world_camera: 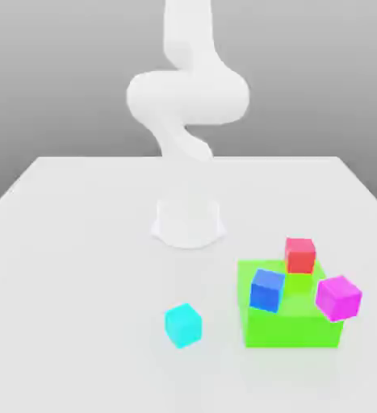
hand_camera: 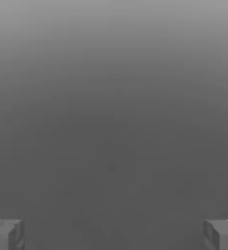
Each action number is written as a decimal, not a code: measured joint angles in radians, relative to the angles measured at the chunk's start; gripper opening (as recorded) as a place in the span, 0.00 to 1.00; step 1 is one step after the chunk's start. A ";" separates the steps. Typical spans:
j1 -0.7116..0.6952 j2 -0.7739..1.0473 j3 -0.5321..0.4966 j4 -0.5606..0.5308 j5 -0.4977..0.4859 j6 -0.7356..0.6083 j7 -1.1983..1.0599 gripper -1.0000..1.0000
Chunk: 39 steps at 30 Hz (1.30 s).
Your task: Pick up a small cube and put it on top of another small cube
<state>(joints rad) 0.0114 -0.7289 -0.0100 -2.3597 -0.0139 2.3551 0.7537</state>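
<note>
The small cyan cube [world_camera: 182,324] sits alone on the white table, near the front and slightly tilted. The small red cube [world_camera: 300,255] rests at the far edge of a larger green block [world_camera: 290,323], toward the exterior view's right. In the hand view my gripper [hand_camera: 114,235] is open: its two grey fingertips [hand_camera: 7,235] stand far apart with nothing between them, against a plain grey background. My white arm [world_camera: 187,101] rises from its base and leaves the exterior view at the top, well above the cubes.
A darker blue cube [world_camera: 267,289] leans on the green block's left top edge and a magenta cube [world_camera: 338,297] on its right edge. The arm's round base [world_camera: 188,223] stands mid-table, behind the cubes. White table [world_camera: 78,266] stretches to the exterior view's left.
</note>
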 joint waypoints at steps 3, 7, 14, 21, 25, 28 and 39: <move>0.017 0.104 -0.018 -0.083 -0.019 0.078 -0.067 0.50; 0.036 0.240 -0.046 -0.191 -0.038 0.181 -0.159 0.50; 0.072 0.494 -0.101 -0.389 -0.048 0.372 -0.348 0.50; 0.085 0.787 -0.100 -0.526 0.049 0.593 -0.570 0.50; 0.025 0.933 -0.027 -0.503 0.104 0.712 -0.615 0.50; 0.001 0.992 -0.002 -0.492 0.109 0.760 -0.620 0.00; 0.026 0.833 -0.042 -0.522 0.052 0.630 -0.577 0.00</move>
<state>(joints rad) 0.0376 0.1041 -0.0515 -2.8819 0.0383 2.9848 0.1772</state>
